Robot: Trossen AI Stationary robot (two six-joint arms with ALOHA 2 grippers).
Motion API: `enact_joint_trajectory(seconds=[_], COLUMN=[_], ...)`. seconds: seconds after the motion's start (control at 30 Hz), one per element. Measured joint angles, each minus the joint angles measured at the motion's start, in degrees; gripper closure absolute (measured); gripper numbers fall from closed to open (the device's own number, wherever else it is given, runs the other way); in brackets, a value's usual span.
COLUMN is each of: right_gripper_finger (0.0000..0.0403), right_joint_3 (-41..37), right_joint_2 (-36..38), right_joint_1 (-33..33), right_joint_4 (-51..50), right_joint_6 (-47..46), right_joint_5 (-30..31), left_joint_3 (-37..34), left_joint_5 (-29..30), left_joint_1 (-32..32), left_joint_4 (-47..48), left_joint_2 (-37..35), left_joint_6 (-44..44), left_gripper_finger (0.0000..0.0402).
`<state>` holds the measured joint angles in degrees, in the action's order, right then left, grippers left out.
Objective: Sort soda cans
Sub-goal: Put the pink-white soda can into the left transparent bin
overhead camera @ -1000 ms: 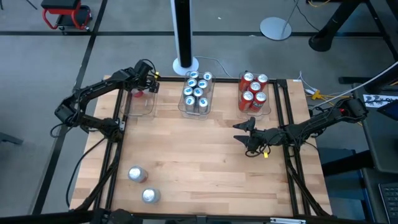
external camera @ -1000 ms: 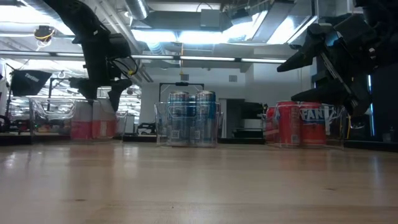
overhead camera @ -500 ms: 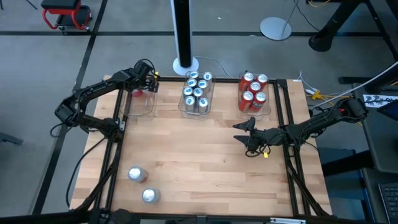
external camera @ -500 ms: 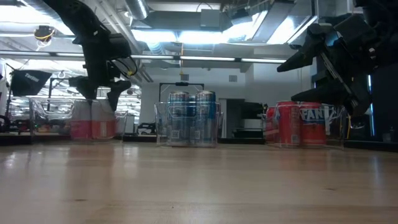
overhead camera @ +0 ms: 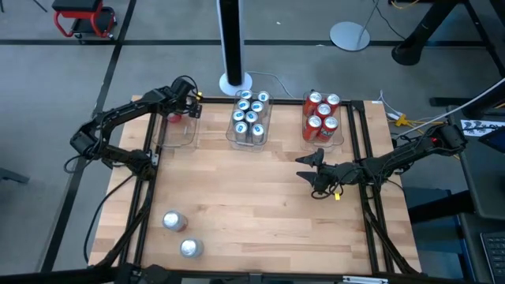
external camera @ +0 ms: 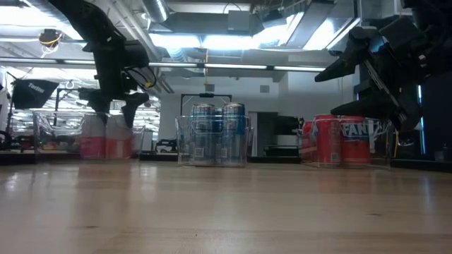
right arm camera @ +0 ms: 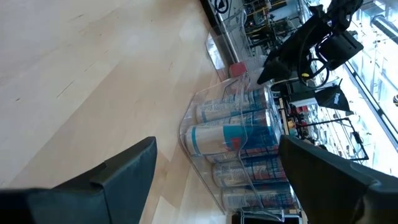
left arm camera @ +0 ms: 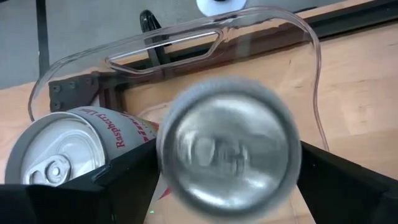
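My left gripper [overhead camera: 183,110] hangs over the clear left bin [overhead camera: 178,132] at the table's far left, with a silver-ended soda can [left arm camera: 227,146] between its fingers. A second can [left arm camera: 68,152], white with red print, stands in that bin beside it. My right gripper [overhead camera: 314,170] stands open above bare table right of centre, with nothing between its fingers. Two silver cans [overhead camera: 173,221] [overhead camera: 190,248] stand on the table near its front left. The middle bin [overhead camera: 250,118] holds blue-and-white cans, and the right bin [overhead camera: 322,118] holds red ones. My left gripper has the soda can between its two fingers, one on each side of the can's wall [left arm camera: 163,155] near the bottom rim. The fingers slant down into the bin from the table's left. The can's bottom faces the wrist camera. The can hides its own top.
The bins' clear walls [left arm camera: 186,31] rise around the left gripper. Black frame rails [overhead camera: 146,181] [overhead camera: 369,197] run along both sides of the table. The wooden middle of the table [overhead camera: 252,197] lies bare between the arms.
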<state>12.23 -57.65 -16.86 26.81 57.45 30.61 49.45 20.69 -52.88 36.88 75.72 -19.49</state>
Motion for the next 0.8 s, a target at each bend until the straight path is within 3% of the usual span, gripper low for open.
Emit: enact_joint_trajectory(seconds=[0.37,0.53,0.8], right_gripper_finger=[0.0068,0.0068,0.0068], right_joint_3=[0.00,0.00,0.00], right_joint_2=[0.02,0.02,0.02], right_joint_1=[0.00,0.00,0.00], right_joint_4=[0.00,0.00,0.00], right_joint_6=[0.02,0.04,0.07], right_joint_5=[0.04,0.04,0.07], left_joint_3=[0.05,2.61,6.49], left_joint_5=[-0.61,-0.72,-2.79], left_joint_1=[0.00,0.72,9.51], left_joint_4=[0.45,5.20,10.79], left_joint_2=[-0.02,-0.32,-6.58], left_joint_6=[2.01,2.36,3.50], left_gripper_finger=[0.0068,0.0068,0.0068])
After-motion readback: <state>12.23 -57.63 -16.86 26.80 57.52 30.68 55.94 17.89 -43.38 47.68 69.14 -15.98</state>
